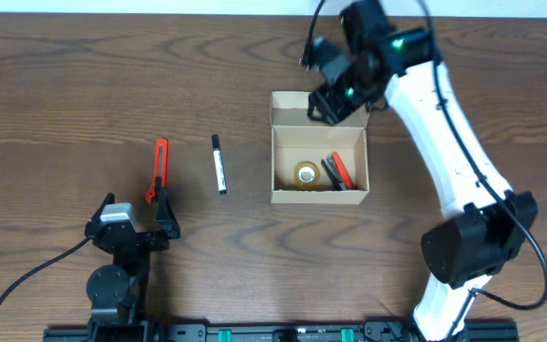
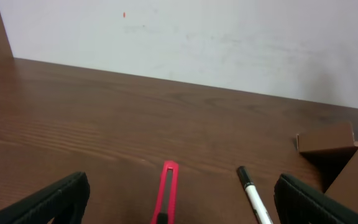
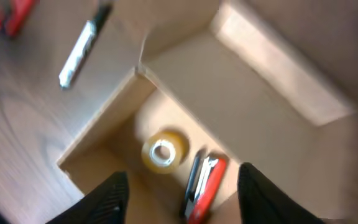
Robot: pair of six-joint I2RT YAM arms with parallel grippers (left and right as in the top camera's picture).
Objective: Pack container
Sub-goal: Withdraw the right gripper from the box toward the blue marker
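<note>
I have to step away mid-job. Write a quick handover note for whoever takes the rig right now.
Left gripper: open, empty, raised at the table's near side, just short of the red cutter.
Right gripper: fingers apart, empty, above the container.
Container: mid-table, flap open. Inside are a tape roll and a red-and-black stapler.
Done: those are packed.
Left: the red cutter and the pen lie on the table to the container's left. Pack both, then probably close the flap.
</note>
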